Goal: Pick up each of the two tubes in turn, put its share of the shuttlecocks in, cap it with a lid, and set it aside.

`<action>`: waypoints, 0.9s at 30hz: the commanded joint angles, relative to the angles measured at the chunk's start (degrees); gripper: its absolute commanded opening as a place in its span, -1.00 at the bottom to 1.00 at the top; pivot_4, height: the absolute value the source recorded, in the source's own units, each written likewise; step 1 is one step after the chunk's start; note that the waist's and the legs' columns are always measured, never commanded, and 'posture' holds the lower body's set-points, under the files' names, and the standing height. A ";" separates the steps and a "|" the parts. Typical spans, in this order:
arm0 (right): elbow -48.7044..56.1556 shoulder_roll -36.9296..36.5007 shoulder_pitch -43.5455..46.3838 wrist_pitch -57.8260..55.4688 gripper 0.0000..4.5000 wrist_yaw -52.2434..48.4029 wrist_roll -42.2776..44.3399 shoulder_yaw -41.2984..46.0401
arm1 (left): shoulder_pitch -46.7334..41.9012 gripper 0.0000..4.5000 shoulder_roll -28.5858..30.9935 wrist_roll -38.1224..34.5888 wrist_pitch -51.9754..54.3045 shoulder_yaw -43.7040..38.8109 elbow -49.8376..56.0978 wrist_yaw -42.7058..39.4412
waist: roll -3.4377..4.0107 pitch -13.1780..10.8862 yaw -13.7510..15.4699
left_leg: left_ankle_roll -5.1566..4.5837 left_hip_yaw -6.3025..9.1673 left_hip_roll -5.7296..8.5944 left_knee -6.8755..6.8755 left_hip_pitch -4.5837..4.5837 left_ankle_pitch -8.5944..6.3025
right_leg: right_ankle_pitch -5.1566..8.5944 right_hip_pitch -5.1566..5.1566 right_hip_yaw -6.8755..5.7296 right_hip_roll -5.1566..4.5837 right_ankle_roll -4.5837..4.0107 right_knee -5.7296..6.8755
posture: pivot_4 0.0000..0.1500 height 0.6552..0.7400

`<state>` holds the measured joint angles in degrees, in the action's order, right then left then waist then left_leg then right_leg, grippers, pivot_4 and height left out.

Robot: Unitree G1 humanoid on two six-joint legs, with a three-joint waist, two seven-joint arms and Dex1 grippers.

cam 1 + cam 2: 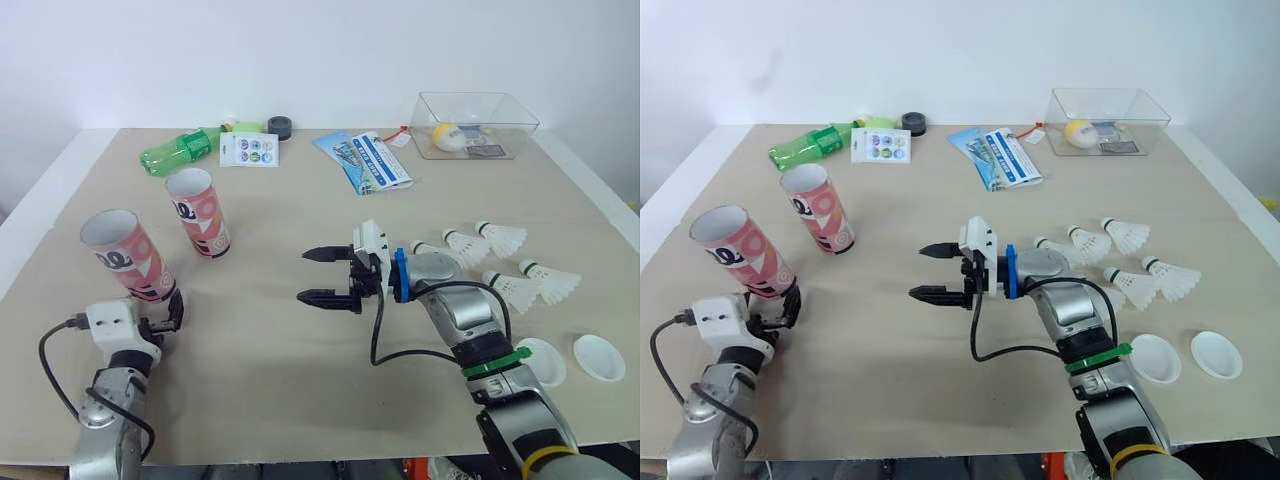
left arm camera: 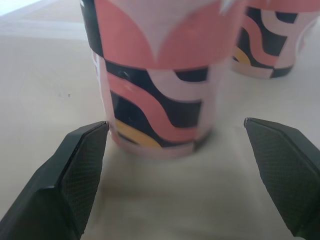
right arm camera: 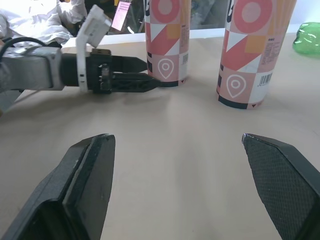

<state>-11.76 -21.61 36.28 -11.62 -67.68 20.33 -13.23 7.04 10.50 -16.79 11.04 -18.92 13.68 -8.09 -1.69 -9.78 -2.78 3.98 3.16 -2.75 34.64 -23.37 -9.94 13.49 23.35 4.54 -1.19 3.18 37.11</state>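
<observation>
Two pink patterned tubes stand open-topped at the table's left: a near tube and a far tube. My left gripper is open at the near tube's base; in the left wrist view the tube stands just ahead of the gap between the black fingers. My right gripper is open and empty over the middle of the table, pointing towards the tubes. Several white shuttlecocks lie to the right of it. Two white lids lie near the front right edge.
Along the back lie a green bottle, a sticker card, a black roll and a blue brochure. A clear box holding a yellow ball stands at the back right.
</observation>
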 commanded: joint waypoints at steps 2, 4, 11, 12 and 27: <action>3.42 -0.53 -0.29 0.42 0.94 0.93 0.12 1.94 | -2.42 1.00 1.23 -2.78 -0.67 -2.91 -3.02 -1.32 | 0.00 0.00 0.02 | 0.00 0.00 0.00 0.00 0.01 0.00 | 0.00 -0.01 -0.01 0.00 0.00 0.00 | 1.00 1.00; 3.89 -0.71 -0.56 0.26 0.94 1.23 0.10 2.05 | -3.33 1.00 1.57 -3.44 -0.55 -3.43 -4.21 -1.77 | 0.00 0.00 0.03 | 0.00 0.00 0.00 0.00 0.01 0.00 | 0.00 -0.02 -0.01 -0.01 0.01 0.00 | 1.00 1.00; 5.08 -1.11 -1.32 -0.04 0.94 1.80 0.11 1.98 | -7.30 1.00 4.89 -5.18 -0.26 -3.98 -10.81 -5.91 | 0.01 0.01 0.03 | 0.01 0.01 0.00 0.00 0.04 0.01 | -0.01 -0.02 -0.01 0.01 0.00 0.04 | 1.00 1.00; 5.13 -1.13 -1.27 -0.07 0.94 1.85 0.09 1.98 | -7.73 1.00 5.40 -5.23 -0.31 -4.03 -11.68 -6.49 | 0.02 0.01 0.03 | 0.01 0.00 0.00 0.00 0.03 0.01 | -0.02 -0.02 -0.01 0.01 0.00 0.03 | 1.00 1.00; 6.01 -1.92 -1.59 -0.47 1.00 1.85 0.17 2.11 | -10.59 0.78 12.01 -1.56 -2.89 -0.21 -20.19 -15.45 | 0.20 0.04 0.03 | 0.00 0.01 0.00 -0.01 0.06 0.03 | -0.03 -0.02 -0.01 -0.01 -0.01 0.07 | 1.00 1.00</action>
<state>-8.14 -23.38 34.51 -12.29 -66.00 19.92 -12.84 -3.96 21.97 -19.50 8.07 -20.19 -4.76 -23.00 -1.49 -9.74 -2.75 3.98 3.16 -2.75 34.63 -23.30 -9.92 13.46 23.32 4.53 -1.20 3.17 37.18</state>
